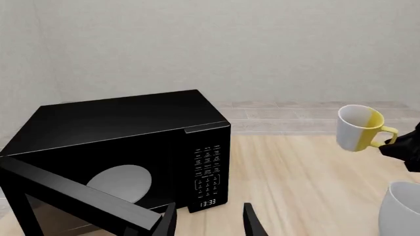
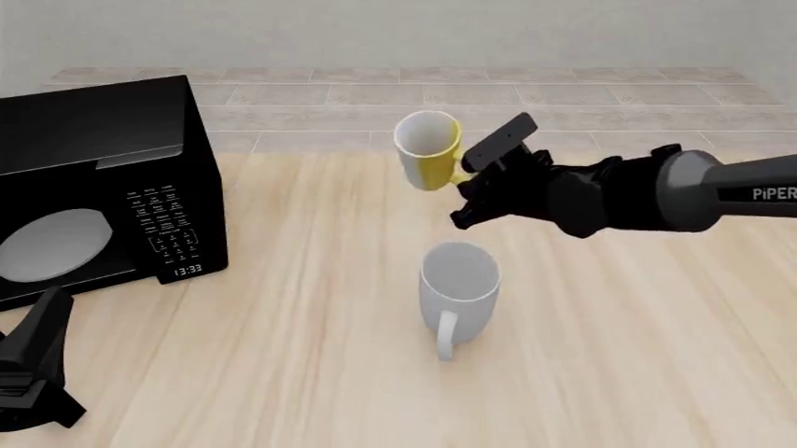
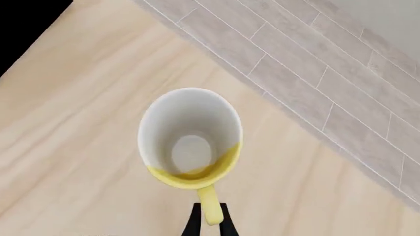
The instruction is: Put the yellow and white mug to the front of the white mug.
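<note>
The yellow and white mug hangs tilted in the air above the far part of the table, behind the white mug. My right gripper is shut on its yellow handle. In the right wrist view the mug shows its white inside, with the handle between the fingers of the right gripper. The white mug stands upright on the table, handle towards the front. The left wrist view shows both the yellow mug and the white mug. My left gripper is open and empty, low at the front left.
A black microwave stands at the left of the table, its door swung open and a white plate inside. The wooden table top ends at a tiled floor strip and a wall behind.
</note>
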You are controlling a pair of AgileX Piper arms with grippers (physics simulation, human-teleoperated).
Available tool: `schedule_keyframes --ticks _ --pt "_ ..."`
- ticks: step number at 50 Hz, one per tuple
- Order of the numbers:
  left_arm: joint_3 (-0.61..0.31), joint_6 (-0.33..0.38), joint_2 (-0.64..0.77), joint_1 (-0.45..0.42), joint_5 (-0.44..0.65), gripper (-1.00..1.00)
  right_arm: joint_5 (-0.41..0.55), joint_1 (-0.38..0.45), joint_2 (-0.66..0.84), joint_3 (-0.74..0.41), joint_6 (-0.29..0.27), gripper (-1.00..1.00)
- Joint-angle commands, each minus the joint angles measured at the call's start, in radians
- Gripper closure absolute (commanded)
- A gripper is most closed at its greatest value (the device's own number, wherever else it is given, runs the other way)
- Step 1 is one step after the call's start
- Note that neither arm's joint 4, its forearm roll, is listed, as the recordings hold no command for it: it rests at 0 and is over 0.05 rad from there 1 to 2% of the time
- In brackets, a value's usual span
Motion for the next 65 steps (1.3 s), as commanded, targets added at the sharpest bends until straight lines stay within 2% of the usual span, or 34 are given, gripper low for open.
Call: schedule_keyframes --ticks 1,41,65 --pt "0.0 0.0 0.0 0.0 0.0 -1.0 -0.039 -0.065 0.008 0.035 0.015 1.0" --pt "0.0 0.0 0.0 0.0 0.0 -1.0 -0.135 -0.134 0.094 0.077 0.074 1.0" --pt "0.0 0.0 0.0 0.0 0.0 -1.0 -0.173 -0.125 0.177 0.072 0.107 1.0"
